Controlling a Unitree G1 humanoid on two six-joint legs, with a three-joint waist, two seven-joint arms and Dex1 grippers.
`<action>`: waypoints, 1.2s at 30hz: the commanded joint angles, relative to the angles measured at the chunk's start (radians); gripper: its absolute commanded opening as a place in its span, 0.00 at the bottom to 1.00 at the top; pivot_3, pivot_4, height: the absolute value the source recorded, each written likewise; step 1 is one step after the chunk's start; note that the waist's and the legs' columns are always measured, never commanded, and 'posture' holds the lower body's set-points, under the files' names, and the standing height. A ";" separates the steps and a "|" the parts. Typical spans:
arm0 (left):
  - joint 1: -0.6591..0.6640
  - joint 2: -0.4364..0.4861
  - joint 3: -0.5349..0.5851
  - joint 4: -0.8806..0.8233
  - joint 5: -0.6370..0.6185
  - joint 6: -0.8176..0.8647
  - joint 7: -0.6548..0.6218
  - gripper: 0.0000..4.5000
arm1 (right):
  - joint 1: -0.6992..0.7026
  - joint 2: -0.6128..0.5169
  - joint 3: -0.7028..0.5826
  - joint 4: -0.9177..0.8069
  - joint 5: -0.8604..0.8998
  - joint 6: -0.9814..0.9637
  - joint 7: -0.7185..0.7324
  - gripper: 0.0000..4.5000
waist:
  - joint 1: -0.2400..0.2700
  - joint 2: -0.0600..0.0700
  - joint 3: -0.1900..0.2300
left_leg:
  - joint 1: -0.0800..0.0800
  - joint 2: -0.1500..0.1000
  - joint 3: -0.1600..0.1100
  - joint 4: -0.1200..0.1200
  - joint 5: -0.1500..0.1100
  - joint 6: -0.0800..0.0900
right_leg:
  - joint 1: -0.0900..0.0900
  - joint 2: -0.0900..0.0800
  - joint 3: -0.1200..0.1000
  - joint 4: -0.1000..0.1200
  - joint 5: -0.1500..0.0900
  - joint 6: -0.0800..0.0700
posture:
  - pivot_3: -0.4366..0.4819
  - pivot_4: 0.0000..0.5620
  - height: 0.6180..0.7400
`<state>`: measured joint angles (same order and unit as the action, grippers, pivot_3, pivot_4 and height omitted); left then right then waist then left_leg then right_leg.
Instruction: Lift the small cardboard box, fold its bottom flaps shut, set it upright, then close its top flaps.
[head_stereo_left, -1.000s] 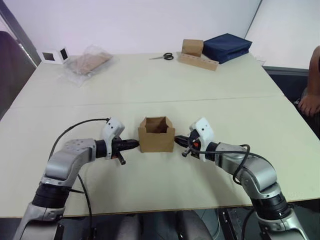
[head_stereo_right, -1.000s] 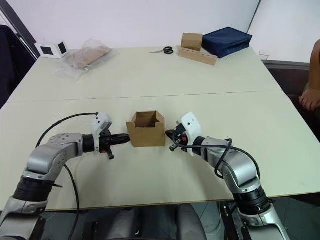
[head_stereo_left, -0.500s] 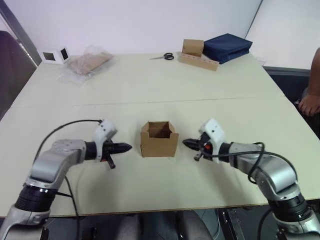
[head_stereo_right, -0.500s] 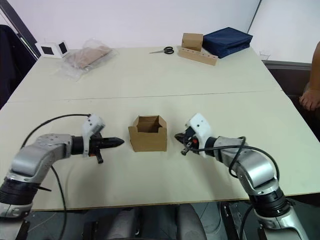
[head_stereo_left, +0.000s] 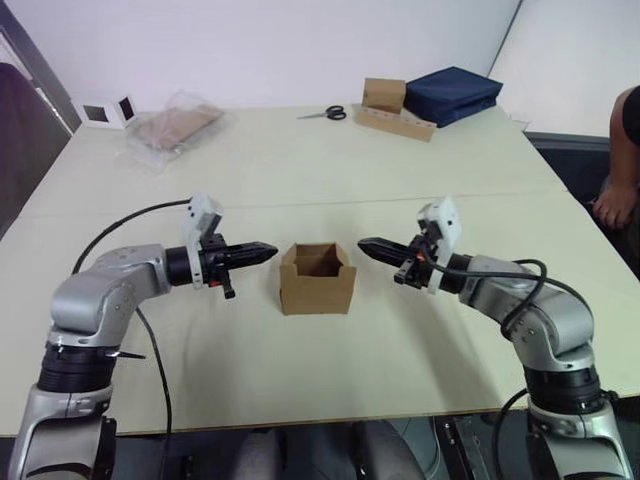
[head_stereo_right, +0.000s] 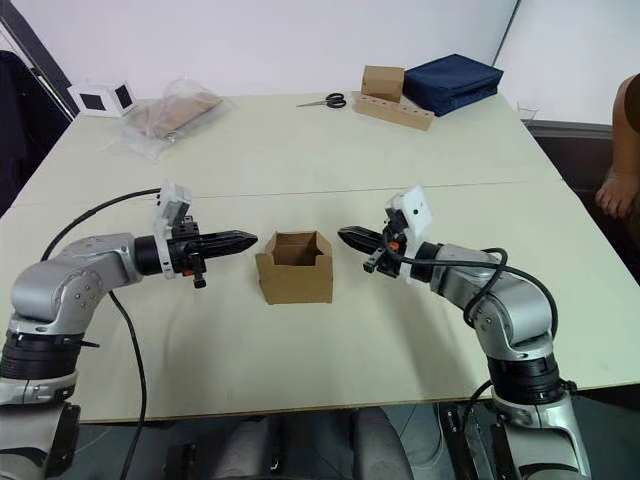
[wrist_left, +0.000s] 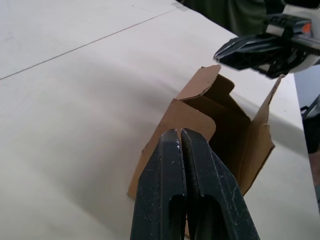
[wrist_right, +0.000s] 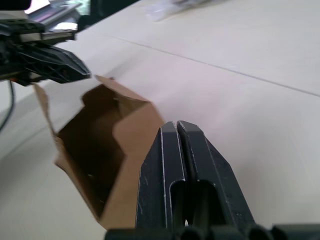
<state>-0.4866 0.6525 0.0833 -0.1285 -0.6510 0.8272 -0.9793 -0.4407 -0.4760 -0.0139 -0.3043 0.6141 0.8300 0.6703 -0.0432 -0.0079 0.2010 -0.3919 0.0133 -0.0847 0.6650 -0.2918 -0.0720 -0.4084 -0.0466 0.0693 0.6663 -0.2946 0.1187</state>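
The small cardboard box (head_stereo_left: 317, 279) stands upright on the table's near half, its top flaps up and its inside showing. My left gripper (head_stereo_left: 272, 247) hovers shut just left of the box's top edge, apart from it. On the other side my right gripper (head_stereo_left: 363, 243) is shut too, pointing at the box's right flap from a short gap. The left wrist view looks along shut fingers (wrist_left: 182, 185) at the open box (wrist_left: 220, 130). In the right wrist view the shut fingers (wrist_right: 182, 170) point over the box's near flap (wrist_right: 107, 155).
At the back of the table (head_stereo_left: 330, 170) lie a plastic-wrapped brown bundle (head_stereo_left: 175, 123), scissors (head_stereo_left: 326, 113), another brown box with a long cardboard strip (head_stereo_left: 392, 108) and a dark blue bag (head_stereo_left: 452, 93). A person's arm (head_stereo_left: 622, 150) shows at the right edge.
Both grippers drew back from the box's sides, then rose and came in again at the height of its top flaps. The box has shifted a little toward the table's near edge.
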 joint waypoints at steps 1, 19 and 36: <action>-0.002 -0.006 -0.021 -0.027 -0.001 -0.009 0.001 0.02 | -0.017 0.024 0.024 0.006 0.013 -0.025 0.028 0.00 | 0.000 0.000 0.000 | 0.000 0.000 0.000 0.000 0.000 0.000 | 0.000 0.000 0.000 0.000 0.000 0.000 | 0.48 0.27 1.00; 0.028 -0.029 -0.175 0.032 0.138 -0.084 0.016 0.02 | 0.039 0.012 0.165 0.090 -0.147 -0.138 0.071 0.00 | 0.000 0.000 -0.005 | 0.002 0.000 0.000 0.000 0.000 0.000 | 0.002 0.000 0.000 0.000 0.000 0.000 | 0.48 0.27 1.00; 0.017 -0.028 -0.085 -0.033 0.053 -0.035 0.020 0.02 | -0.040 0.014 0.038 -0.018 -0.026 -0.047 0.057 0.00 | 0.000 0.001 -0.011 | 0.003 0.000 0.000 0.000 0.000 0.000 | 0.003 0.000 0.000 0.000 0.000 0.000 | 0.48 0.27 1.00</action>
<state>-0.4657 0.6093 -0.0394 -0.1250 -0.5771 0.7825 -0.9600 -0.4563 -0.4544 0.0598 -0.2612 0.5484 0.7735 0.7282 -0.0435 -0.0074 0.1897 -0.3893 0.0132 -0.0852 0.6648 -0.2918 -0.0719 -0.4058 -0.0464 0.0692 0.6662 -0.2946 0.1187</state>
